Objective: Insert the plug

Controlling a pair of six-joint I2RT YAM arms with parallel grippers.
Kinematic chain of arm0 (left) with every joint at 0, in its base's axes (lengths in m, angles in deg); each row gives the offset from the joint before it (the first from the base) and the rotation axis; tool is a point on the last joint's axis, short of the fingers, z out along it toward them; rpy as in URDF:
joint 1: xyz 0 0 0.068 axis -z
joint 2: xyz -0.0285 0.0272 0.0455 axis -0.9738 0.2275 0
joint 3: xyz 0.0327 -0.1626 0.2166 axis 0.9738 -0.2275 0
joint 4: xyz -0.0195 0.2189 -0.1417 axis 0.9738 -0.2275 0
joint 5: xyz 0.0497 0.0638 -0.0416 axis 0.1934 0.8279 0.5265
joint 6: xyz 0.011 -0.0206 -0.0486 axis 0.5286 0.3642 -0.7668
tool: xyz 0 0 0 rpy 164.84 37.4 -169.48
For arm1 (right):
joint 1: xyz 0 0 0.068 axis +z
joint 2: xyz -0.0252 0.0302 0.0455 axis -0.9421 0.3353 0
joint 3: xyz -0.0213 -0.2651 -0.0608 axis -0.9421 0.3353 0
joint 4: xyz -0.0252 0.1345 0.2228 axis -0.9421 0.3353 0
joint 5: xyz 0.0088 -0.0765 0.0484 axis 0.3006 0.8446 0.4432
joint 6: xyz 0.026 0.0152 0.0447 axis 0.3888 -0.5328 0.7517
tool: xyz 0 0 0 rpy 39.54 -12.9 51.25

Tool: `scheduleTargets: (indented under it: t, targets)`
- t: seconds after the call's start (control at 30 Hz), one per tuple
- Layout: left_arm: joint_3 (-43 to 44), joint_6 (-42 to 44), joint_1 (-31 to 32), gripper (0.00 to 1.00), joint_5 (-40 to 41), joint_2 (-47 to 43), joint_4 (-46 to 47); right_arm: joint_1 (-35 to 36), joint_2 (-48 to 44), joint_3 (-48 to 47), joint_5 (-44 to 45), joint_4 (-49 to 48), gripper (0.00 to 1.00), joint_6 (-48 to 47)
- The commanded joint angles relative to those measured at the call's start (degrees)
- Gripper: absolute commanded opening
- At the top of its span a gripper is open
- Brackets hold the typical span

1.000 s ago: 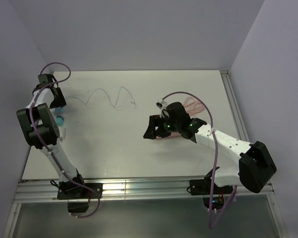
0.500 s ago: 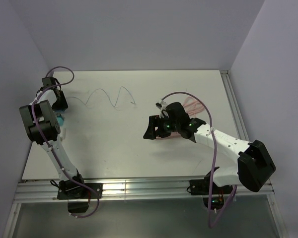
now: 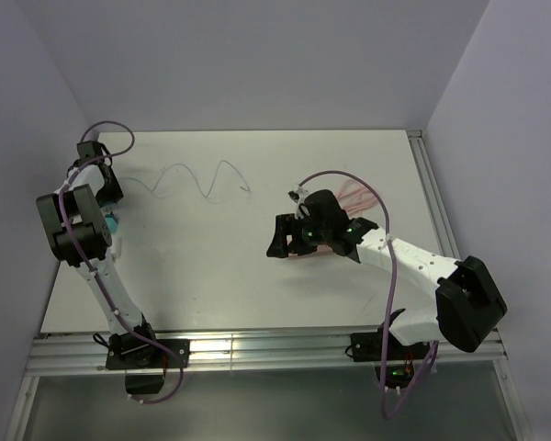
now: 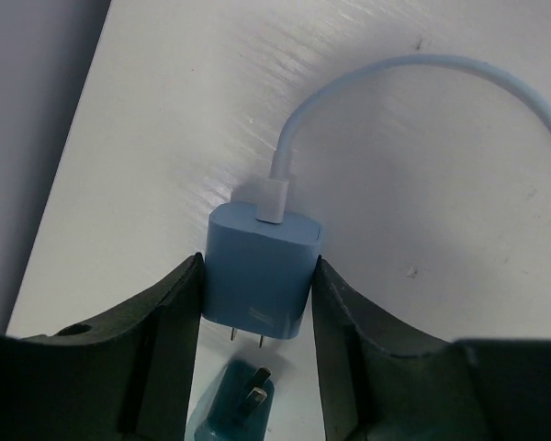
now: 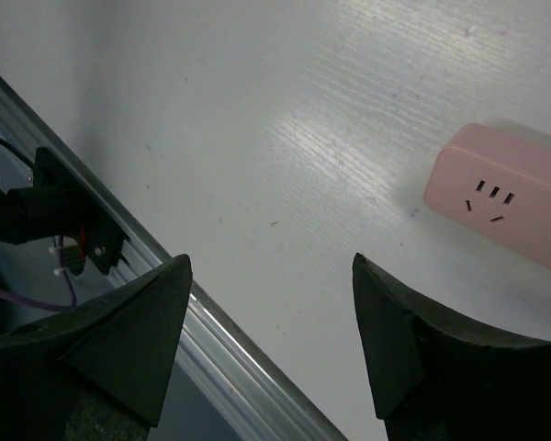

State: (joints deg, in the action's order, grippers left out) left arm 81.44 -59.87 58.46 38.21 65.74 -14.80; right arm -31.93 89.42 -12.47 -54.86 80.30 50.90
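A white worktop [image 3: 211,266] filled the overhead view, and a long pink power strip [image 5: 514,197] lay at the right edge of the right wrist view. The right hand [image 5: 271,262] hung wide open and empty, left of the strip, while the left hand [image 4: 257,268], at the overhead frame's upper left, pressed its two fingers against both sides of the plug [image 4: 262,276]. The blue plug sat mid-frame in the left wrist view, prongs pointing down-frame, its pale cable [image 4: 395,69] curving to the upper right.
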Motion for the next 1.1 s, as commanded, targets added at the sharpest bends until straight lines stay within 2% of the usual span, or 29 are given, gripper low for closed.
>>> scheduleTargets:
  t: [0.0, 0.1, 0.13, 0.17, 0.33, 0.43, 0.5, 0.6, 0.7, 0.8, 0.9, 1.07]
  targets:
    - [3.3, -5.9, 0.0, 0.00, 0.0, -2.9, -2.1, 0.2, -0.9, -2.8, 3.1, 1.1, 0.77, 0.1]
    - [2.6, -10.1, 0.0, 0.00, -0.7, -8.0, -3.2, 0.2, -2.3, -3.5, 6.5, 3.7, 0.84, 0.2]
    - [1.4, -11.1, 0.2, 0.00, -0.8, -9.6, -3.1, 0.2, -3.1, -3.8, 7.9, 4.4, 0.91, 0.0]
    - [0.6, -12.4, 0.4, 0.00, -2.8, -12.8, -2.8, 0.3, -3.6, -4.3, 8.8, 4.9, 0.93, -0.4]
    - [-0.5, -15.9, 3.8, 0.00, -6.8, -22.3, -5.4, 0.2, -5.1, -8.7, 13.0, 10.3, 0.93, -2.1]
    - [-3.0, -16.8, 7.3, 0.00, -12.0, -29.6, -5.3, 0.2, -4.4, -13.1, 15.7, 14.7, 0.93, -2.5]
    - [-5.9, -17.0, 9.4, 0.00, -17.3, -35.7, -3.2, 0.1, -4.2, -15.2, 14.1, 15.8, 0.93, -2.2]
    - [-13.5, -16.4, 16.3, 0.00, -23.9, -42.9, 1.0, 0.1, -3.8, -19.6, 10.3, 17.6, 0.92, -0.8]
    - [-17.5, -15.0, 24.1, 0.00, -29.3, -48.7, 5.1, -0.2, -3.8, -23.5, 6.5, 17.3, 0.88, 2.2]
    - [-21.0, -13.4, 31.2, 0.00, -32.7, -53.5, 7.3, -1.5, -3.8, -26.7, 2.7, 16.2, 0.79, 4.6]
    - [-22.4, -11.8, 38.0, 0.00, -31.4, -56.4, 6.8, -2.4, -3.6, -29.9, -0.9, 17.1, 0.61, 5.1]
    - [-24.5, -9.6, 47.3, 0.00, -26.1, -59.4, 5.9, -2.4, -3.2, -34.3, -4.2, 17.5, 0.56, 7.9]
